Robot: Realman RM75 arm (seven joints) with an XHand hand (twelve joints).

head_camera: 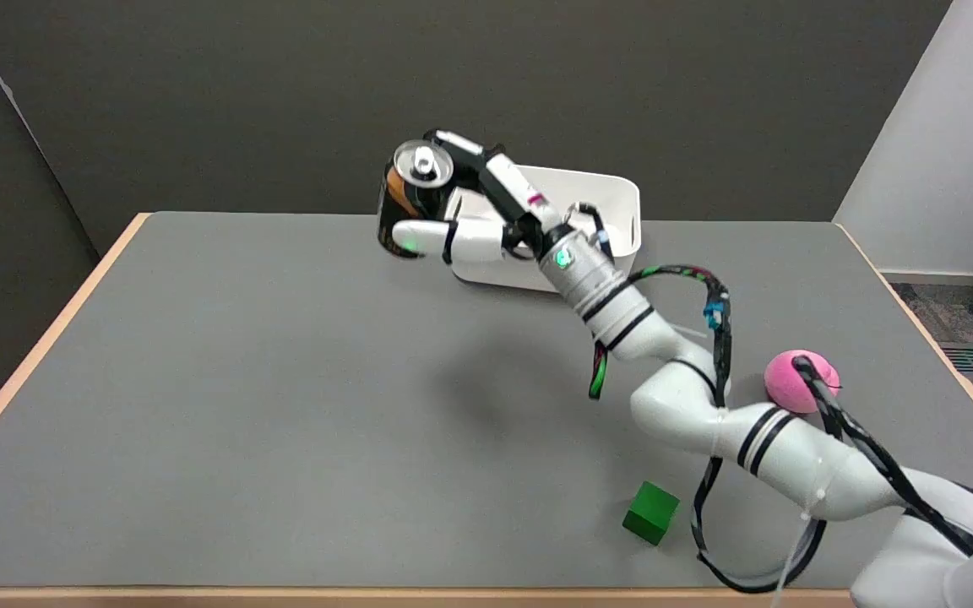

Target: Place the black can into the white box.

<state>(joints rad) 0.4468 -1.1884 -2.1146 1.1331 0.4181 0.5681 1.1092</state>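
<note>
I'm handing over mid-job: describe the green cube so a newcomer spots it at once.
Start at the grey table and go to its near edge, right of centre. The green cube sits there alone, just left of the white arm. The pink ball farther back is round; this is the only green, boxy thing.

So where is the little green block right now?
In the head view, the green block sits on the grey table near its front edge, right of centre, beside the right arm and below the pink ball.
</note>
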